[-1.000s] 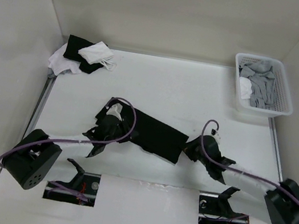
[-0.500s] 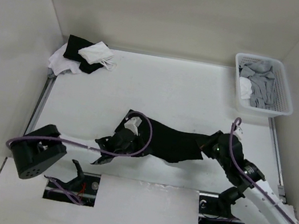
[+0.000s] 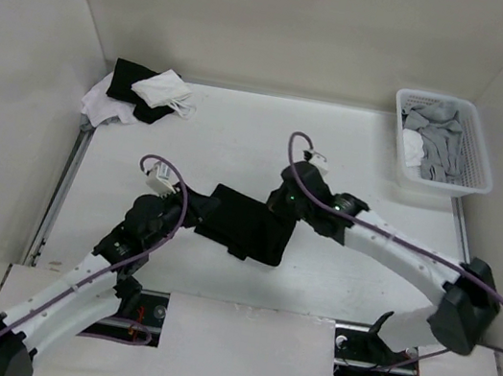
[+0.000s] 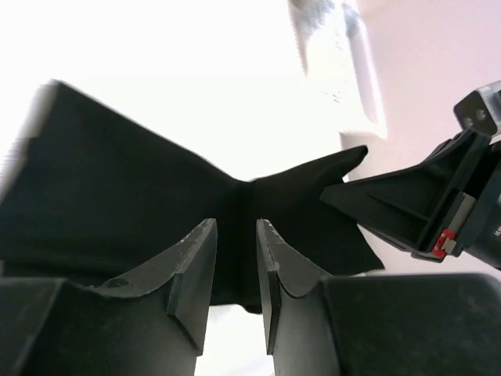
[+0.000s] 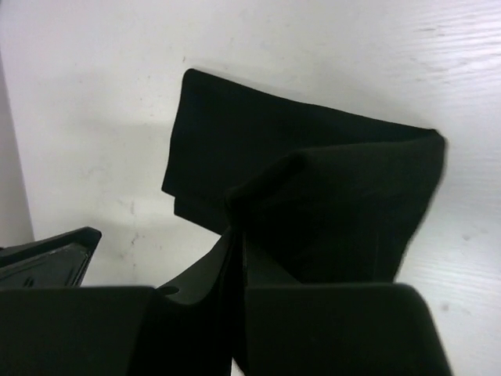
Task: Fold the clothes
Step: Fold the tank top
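A heap of black and white cloths [image 3: 137,90] lies in the far corner of the white table [image 3: 241,137], well beyond the left gripper [image 3: 201,210] and off to its left. A white plastic basket [image 3: 442,186] holding grey and white garments [image 3: 441,134] stands at the far edge, well to the right of the right gripper [image 3: 278,201]. Pale panels [image 3: 261,24] wall the table on three sides.

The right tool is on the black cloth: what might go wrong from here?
The right tool pinches the plain black fabric garment with the open left tool close by, so they may collide. In the right wrist view the upper layer is bunched up; releasing now may leave the fold uneven.
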Controlling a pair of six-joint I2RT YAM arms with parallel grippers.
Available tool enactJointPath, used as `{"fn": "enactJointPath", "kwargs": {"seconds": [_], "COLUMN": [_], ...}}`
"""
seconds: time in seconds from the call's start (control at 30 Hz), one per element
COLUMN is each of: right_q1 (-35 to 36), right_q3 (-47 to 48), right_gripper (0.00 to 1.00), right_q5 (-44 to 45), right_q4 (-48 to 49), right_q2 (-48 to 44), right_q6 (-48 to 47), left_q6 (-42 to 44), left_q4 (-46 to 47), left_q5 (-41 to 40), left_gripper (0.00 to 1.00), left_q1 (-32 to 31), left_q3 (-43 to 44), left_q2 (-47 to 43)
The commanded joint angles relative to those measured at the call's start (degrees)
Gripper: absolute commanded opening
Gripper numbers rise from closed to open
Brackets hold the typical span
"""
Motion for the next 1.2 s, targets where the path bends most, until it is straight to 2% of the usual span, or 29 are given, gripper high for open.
{"fn": "enactJointPath", "kwargs": {"seconds": [0.0, 0.17, 0.3, 0.4, 0.47, 0.57, 0.7, 0.73, 0.77, 0.87, 0.9, 0.97, 1.03, 1.17], "right_q1": [1.5, 3.3, 4.4, 5.4, 6.0, 6.3, 5.6, 4.7, 3.9, 1.2, 0.5, -0.5, -1.1, -2.7], "right_q3": [9.0, 23.1, 32.7, 36.7, 36.1, 29.9, 17.7, 14.2, 11.1, 4.2, 3.1, 1.4, -1.7, -6.6], "right_gripper": [0.06, 0.05, 0.06, 0.19, 0.34, 0.5, 0.53, 0.52, 0.44, 0.11, 0.05, 0.0, 0.0, 0.0], "right_q5": [0.1, -1.8, -4.0, -5.8, -6.6, -7.4, -6.7, -6.4, -6.4, -7.3, -8.4, -9.2, -8.6, -9.5], "right_q4": [1.1, -0.8, -1.8, -0.5, 2.6, 9.8, 16.9, 18.6, 20.4, 23.0, 23.5, 25.0, 28.1, 33.4], "right_q2": [8.2, 22.3, 33.3, 38.8, 38.7, 33.3, 22.6, 19.9, 17.8, 15.5, 16.1, 17.0, 16.9, 16.4], "right_q6": [-2.1, -2.4, -1.0, 1.3, 2.4, 2.0, 0.7, 0.1, -0.5, -1.4, -1.7, -2.4, -2.8, -3.1], "left_q6": [1.1, 1.2, 1.7, 2.4, 3.3, 4.2, 5.3, 6.0, 6.7, 7.5, 7.7, 8.8, 11.0, 17.0], "left_q4": [-6.3, -8.0, -8.2, -9.4, -10.7, -11.4, -9.1, -8.4, -8.0, -4.8, -3.9, -0.5, 1.3, 1.5], "left_q5": [4.7, 10.6, 10.5, 9.4, 7.1, 3.7, 0.8, 0.0, -1.3, -5.5, -6.4, -9.3, -12.4, -18.8], "left_gripper": [0.26, 0.26, 0.25, 0.25, 0.25, 0.26, 0.27, 0.28, 0.28, 0.29, 0.29, 0.25, 0.19, 0.07], "left_q1": [5.2, 12.8, 13.3, 14.1, 13.6, 12.0, 8.8, 7.8, 6.7, 2.3, 0.9, -3.5, -7.8, -11.8], "left_q3": [-1.5, -2.2, -1.9, -0.5, 1.0, 2.8, 4.2, 4.8, 5.5, 7.3, 7.9, 8.7, 10.5, 16.0], "left_q2": [-2.3, -5.9, -6.0, -7.6, -8.4, -8.3, -4.3, -1.9, 0.6, 7.7, 9.1, 13.9, 19.8, 32.3]}}
